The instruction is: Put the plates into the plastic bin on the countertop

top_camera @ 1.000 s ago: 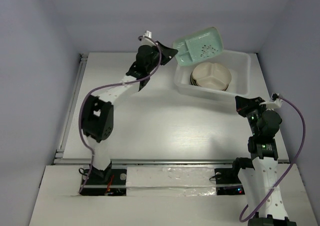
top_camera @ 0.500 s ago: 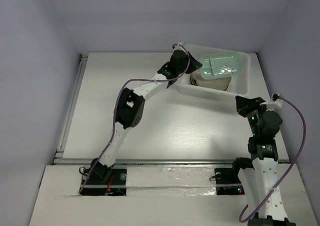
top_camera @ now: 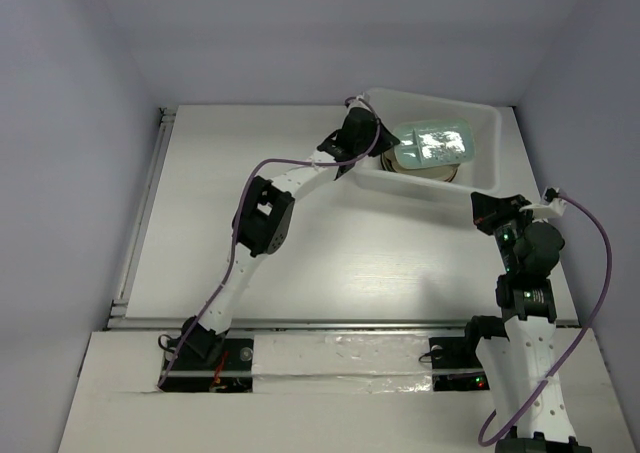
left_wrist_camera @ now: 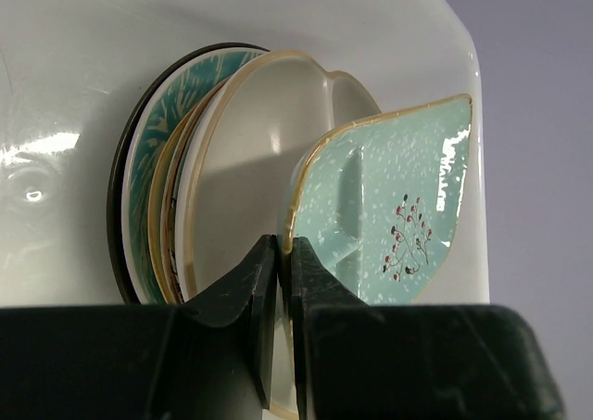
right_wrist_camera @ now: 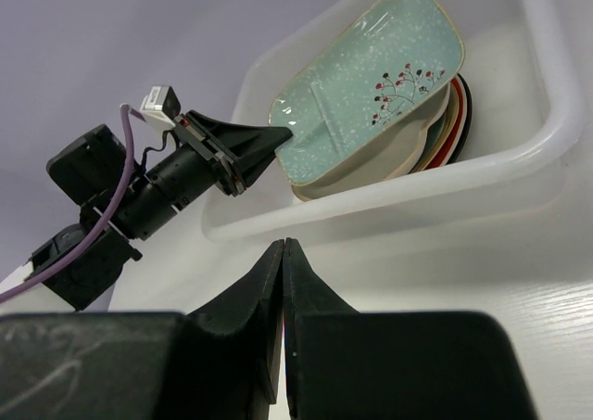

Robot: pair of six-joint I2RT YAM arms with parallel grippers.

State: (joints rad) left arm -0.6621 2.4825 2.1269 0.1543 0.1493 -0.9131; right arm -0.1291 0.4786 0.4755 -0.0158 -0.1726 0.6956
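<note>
No writing we can read here.
We find no letters, numbers, brand marks or signs in any of the three views. The only mark we see is a painted sprig of dark twigs with red dots on the mint rectangular plate (left_wrist_camera: pixel 398 225) (a picture, not lettering). The small white piece (right_wrist_camera: pixel 156 100) at the end of the left arm (right_wrist_camera: pixel 171 186) is too small for us to tell whether it carries print.

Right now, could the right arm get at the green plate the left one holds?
Probably, but not straight in. The right gripper is shut, outside the bin, whose near wall stands between it and the green plate; it would have to go over the rim. The left gripper holds only one end.
</note>
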